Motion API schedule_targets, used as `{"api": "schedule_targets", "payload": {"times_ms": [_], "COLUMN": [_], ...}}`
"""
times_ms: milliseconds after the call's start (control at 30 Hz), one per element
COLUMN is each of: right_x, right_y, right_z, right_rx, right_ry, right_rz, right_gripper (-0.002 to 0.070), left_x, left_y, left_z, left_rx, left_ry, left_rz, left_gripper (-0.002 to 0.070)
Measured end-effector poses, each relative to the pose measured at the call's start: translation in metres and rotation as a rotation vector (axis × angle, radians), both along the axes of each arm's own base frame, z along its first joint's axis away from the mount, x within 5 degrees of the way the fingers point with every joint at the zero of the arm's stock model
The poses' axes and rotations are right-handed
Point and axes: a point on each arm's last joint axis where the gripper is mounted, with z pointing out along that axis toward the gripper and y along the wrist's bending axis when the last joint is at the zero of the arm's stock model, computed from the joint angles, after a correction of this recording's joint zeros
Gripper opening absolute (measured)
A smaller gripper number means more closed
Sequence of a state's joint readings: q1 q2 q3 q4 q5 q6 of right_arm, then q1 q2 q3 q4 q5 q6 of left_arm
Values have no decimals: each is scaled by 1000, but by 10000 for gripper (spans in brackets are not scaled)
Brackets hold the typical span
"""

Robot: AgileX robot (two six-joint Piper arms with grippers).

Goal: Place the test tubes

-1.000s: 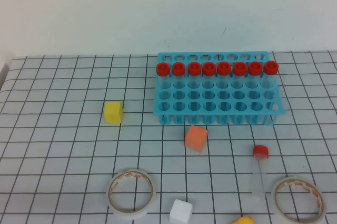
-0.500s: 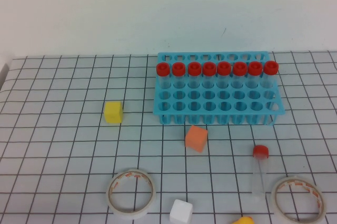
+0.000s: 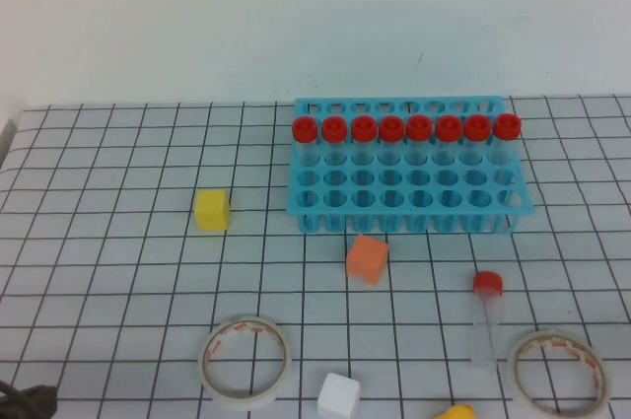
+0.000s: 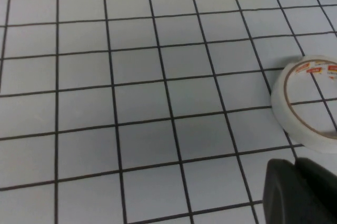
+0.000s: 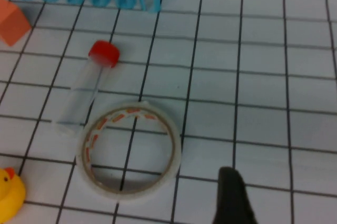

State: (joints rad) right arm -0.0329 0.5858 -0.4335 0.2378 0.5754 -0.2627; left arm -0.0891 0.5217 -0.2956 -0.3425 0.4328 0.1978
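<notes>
– Tubes (image 3: 404, 143), eight of them with red caps, are standing upright in one row across the blue rack (image 3: 409, 204). Is anything lying off the rack?
– Yes, a loose tube (image 3: 484, 320) is lying flat on the gridded counter (image 3: 118, 271). It is lying in front of the rack, toward the robot's right, with its red cap pointing at the rack. Its clear end is resting just beside the right tape (image 3: 559, 372).
– And what is the right gripper (image 5: 234, 203) doing?
– It's hovering over the near-right part of the counter, close to that tape and apart from the tube. It's hanging released, grasping nothing.
– How is the other side looking?
– Over there the left gripper (image 4: 296, 187) is sitting low by the near-left corner, clenched on nothing. The left tape (image 3: 246, 362) is lying near it.
– What else is sharing the counter?
– An orange cube (image 3: 367, 258) is sitting just in front of the rack. A yellow cube (image 3: 212, 210) is sitting off to the rack's left, apart from it. A white cube (image 3: 338, 395) is sitting at the near edge between the two tapes. A yellow duck (image 3: 455, 412) is peeking in at that same edge, between the white cube and the right tape.
</notes>
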Motion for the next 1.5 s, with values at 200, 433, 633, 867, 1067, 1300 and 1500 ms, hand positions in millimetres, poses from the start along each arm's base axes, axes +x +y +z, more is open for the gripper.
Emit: {"api": "schedule_targets", "payload": {"times_ms": [200, 433, 633, 867, 1067, 1300, 1500], "right_x": [18, 51, 79, 112, 137, 166, 187], "right_y": [2, 4, 11, 37, 79, 118, 127], "right_z": [-25, -35, -45, -40, -31, -39, -50], "right_rx": [24, 13, 70, 250, 224, 58, -34], "right_ry": [228, 547, 612, 509, 452, 534, 597], "right_rz": [17, 121, 215, 351, 461, 489, 463], "right_gripper": [403, 277, 99, 6, 0, 0, 136], "left_x": [2, 2, 2, 2, 2, 2, 2], "left_y": [-5, -7, -9, -10, -10, -10, -11], "left_z": [1, 2, 3, 4, 4, 4, 4], "left_rx": [-1, -15, -29, -35, -40, -40, -43], "left_ry": [-1, -12, -22, -27, -27, -29, -25], "left_rz": [-59, -88, -104, -111, -111, -113, -115], "left_gripper": [-1, -1, -1, -1, -1, -1, -1]}}
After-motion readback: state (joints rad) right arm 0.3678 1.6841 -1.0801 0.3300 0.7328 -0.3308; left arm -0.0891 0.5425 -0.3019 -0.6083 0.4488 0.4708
